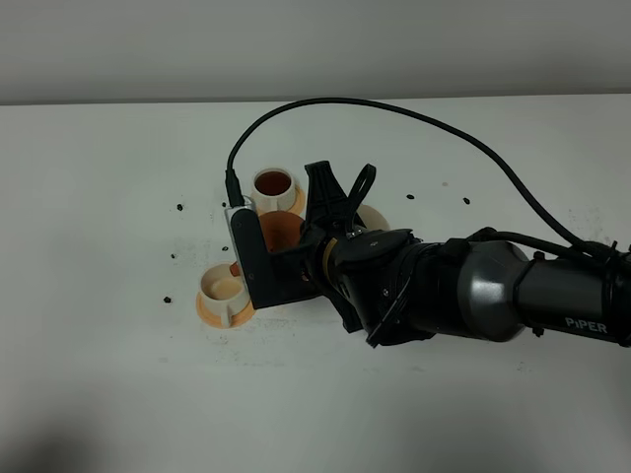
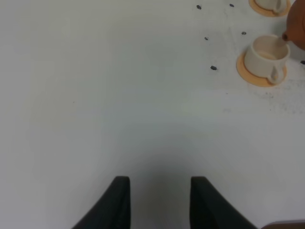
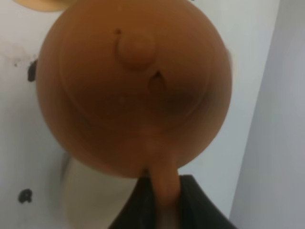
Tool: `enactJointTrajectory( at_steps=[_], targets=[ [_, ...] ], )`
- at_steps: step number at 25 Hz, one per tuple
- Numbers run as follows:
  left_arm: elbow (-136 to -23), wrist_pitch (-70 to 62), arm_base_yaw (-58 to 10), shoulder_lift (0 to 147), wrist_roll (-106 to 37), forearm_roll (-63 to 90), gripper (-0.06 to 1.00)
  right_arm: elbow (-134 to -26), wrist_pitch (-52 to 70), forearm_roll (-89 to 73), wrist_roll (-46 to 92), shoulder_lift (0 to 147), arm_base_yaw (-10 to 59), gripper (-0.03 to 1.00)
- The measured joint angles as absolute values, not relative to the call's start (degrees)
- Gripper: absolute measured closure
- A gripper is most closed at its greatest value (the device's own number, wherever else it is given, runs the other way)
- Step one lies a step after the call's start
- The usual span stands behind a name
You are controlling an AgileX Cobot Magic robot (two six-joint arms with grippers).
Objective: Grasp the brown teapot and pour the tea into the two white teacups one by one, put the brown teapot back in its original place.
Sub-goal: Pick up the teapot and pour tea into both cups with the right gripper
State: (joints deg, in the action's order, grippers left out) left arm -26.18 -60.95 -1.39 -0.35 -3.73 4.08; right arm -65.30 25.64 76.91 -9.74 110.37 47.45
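Between my right fingers point(image 3: 202, 212), clenched on its stick handle, the brown teapot point(image 3: 133, 86) hangs, spout at the rim of one white teacup point(image 2: 267, 55); my left fingers point(image 2: 119, 200) stand apart.

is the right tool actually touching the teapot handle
Touching. The right wrist view shows the stick handle of the brown teapot pinched between the dark fingers of the right tool, with no gap either side.

White tabletop point(image 1: 99, 394), plain grey wall point(image 1: 296, 49) beyond right gripper point(image 3: 164, 202), dark specks point(image 1: 180, 206) around it, soft even light.
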Motion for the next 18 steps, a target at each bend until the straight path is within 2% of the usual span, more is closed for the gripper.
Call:
enactJointTrajectory(
  at_steps=[18],
  targets=[
    [-26.2,-60.9,-1.4,-0.4,-3.7,4.1,0.65,-66.0,26.4,77.6,-8.0,110.4,47.5,0.88]
  ],
)
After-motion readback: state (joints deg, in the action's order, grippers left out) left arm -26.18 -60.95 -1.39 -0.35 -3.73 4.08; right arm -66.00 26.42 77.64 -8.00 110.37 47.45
